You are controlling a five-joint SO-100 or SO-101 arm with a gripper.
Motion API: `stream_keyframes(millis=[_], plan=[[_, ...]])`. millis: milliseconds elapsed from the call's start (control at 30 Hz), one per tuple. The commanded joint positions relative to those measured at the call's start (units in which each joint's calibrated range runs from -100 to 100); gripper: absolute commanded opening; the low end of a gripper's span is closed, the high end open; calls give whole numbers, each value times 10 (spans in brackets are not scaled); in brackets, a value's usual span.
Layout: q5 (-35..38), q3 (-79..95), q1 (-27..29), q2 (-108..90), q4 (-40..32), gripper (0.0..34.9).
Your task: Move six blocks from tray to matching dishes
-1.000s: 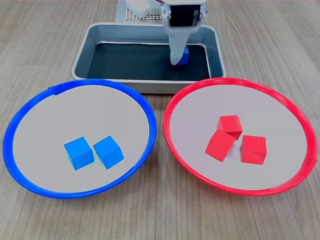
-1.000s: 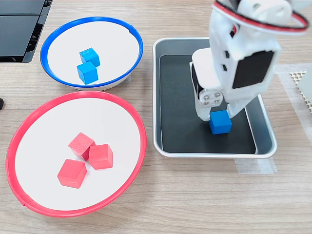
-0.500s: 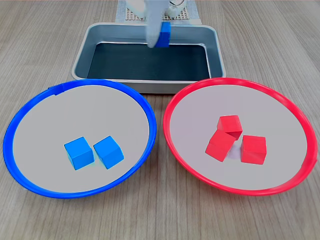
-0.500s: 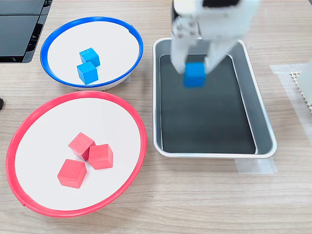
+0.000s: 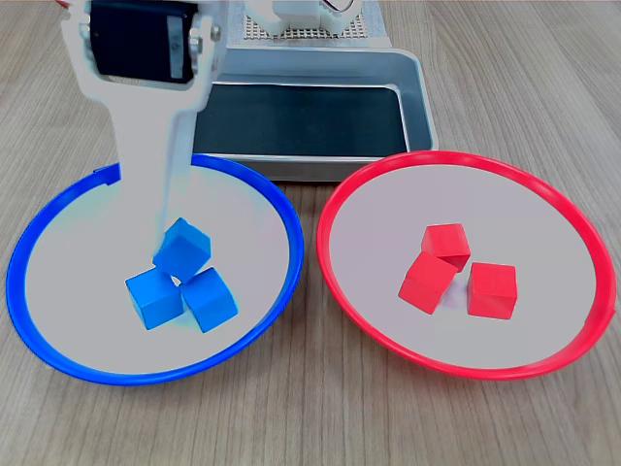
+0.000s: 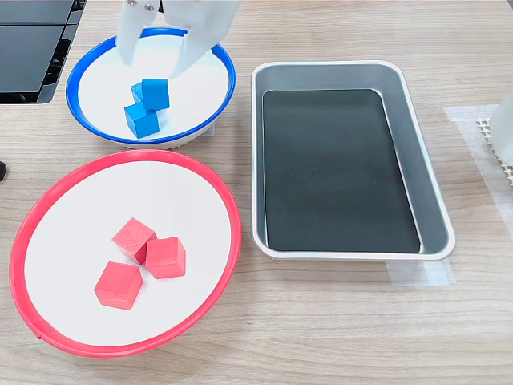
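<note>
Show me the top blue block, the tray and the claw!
top blue block (image 5: 182,249): first exterior view, its front face.
tray (image 6: 427,183): second exterior view, its right wall.
claw (image 6: 158,56): second exterior view, between its open fingertips.

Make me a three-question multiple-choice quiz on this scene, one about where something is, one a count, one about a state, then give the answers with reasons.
1. Where is the third blue block?
A. in the tray
B. on top of the other two blue blocks in the blue-rimmed dish
C. in the red-rimmed dish

2. How many red blocks lie in the red-rimmed dish?
A. one
B. two
C. three

3. What is the state of the tray?
A. empty
B. holds one blue block
C. holds two red blocks

Answers:
1 B: in both exterior views the third blue block sits tilted on the other two blue blocks in the blue-rimmed dish, below the open gripper.
2 C: three red blocks show in the red-rimmed dish.
3 A: the tray shows only its bare black bottom.
</note>
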Motion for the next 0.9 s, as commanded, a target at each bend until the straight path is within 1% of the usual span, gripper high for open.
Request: stream_keyframes(millis=[0, 33, 67, 100, 133, 233, 267, 300, 400, 467, 533, 600, 633, 700, 767, 867], plan=[[25, 93, 0, -91, -77, 158], [25, 136, 1, -128, -101, 125], [24, 184, 2, -167, -129, 83], [20, 245, 3, -221, -167, 16], [16, 308, 1, -272, -205, 3], [-13, 528, -19, -463, -333, 2], [-25, 613, -33, -550, -361, 1], [-37, 674, -47, -616, -370, 1], [-68, 822, -87, -801, -354, 0], [-81, 893, -104, -912, -314, 0], [-81, 984, -116, -1066, -224, 0], [-78, 1035, -110, -1154, -151, 0], [-77, 1057, -103, -1188, -120, 0], [-74, 1083, -93, -1224, -85, 0], [-71, 1107, -83, -1243, -72, 0], [-63, 1151, -58, -1243, -86, 0]])
